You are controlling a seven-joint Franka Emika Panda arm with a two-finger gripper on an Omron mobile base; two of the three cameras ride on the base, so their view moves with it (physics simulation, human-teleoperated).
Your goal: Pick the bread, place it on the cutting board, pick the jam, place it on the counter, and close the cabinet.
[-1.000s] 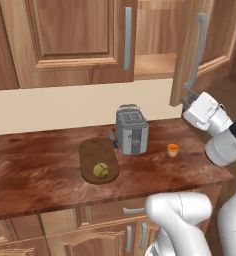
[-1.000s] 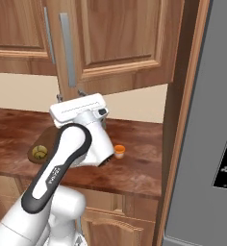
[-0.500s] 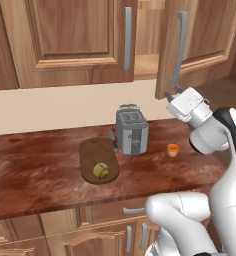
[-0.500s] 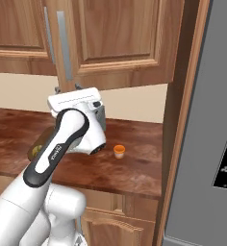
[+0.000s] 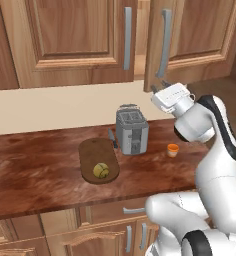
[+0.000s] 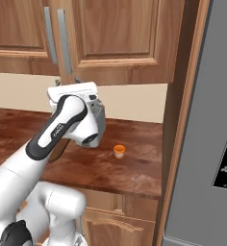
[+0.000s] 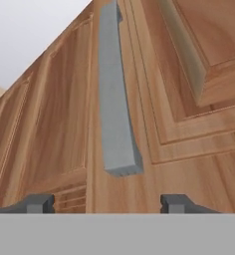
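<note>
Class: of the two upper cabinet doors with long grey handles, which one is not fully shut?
The right-hand door, just above the gripper: a narrow gap separates it from the shut left door.

A grey toaster (image 5: 131, 131) stands beside a knife (image 5: 112, 139); a grey fridge (image 6: 207, 120) stands right.

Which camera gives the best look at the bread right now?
The left base view: the bread sits in plain sight on the cutting board, left of the toaster. In the right base view the arm covers that spot. The hand view faces the cabinet door.
</note>
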